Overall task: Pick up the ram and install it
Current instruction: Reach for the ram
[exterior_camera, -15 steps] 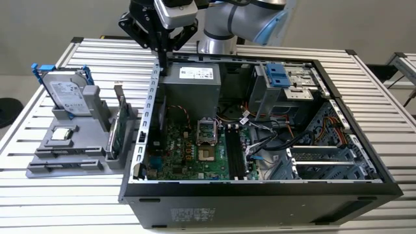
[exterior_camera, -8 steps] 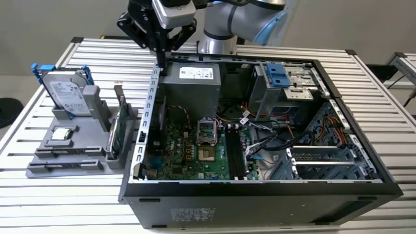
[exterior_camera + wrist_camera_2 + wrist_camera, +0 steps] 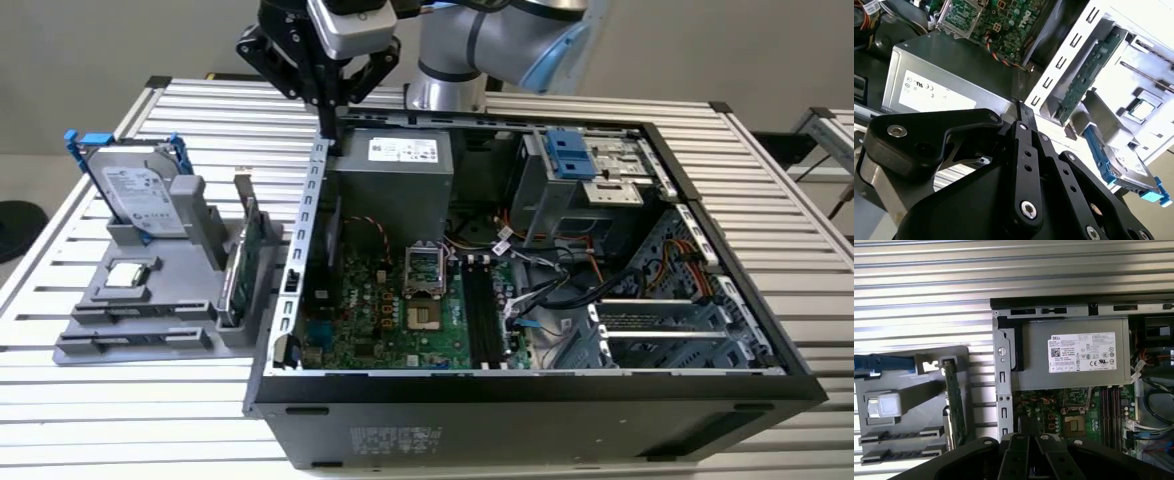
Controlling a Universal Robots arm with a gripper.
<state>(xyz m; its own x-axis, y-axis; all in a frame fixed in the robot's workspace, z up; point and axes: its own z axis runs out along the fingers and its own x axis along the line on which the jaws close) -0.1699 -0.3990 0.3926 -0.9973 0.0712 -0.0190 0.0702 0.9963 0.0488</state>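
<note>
Looking into the open computer case (image 3: 534, 410), I see the motherboard (image 3: 374, 310) on its floor with black memory slots (image 3: 481, 315), though whether the ram sits in them I cannot tell. Just outside the case, on the exterior view's left, a grey tray (image 3: 147, 330) holds a green expansion card (image 3: 236, 275) and a hard drive (image 3: 134, 195). Farther back, over the case's rear corner beside the power supply (image 3: 394, 190), hangs the claw (image 3: 327, 118), fingers (image 3: 1023, 165) drawn tight together.

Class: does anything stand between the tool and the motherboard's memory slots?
The power supply does. The tool hangs by the case rim; the memory slots lie uncovered from above, with cables beside them.
</note>
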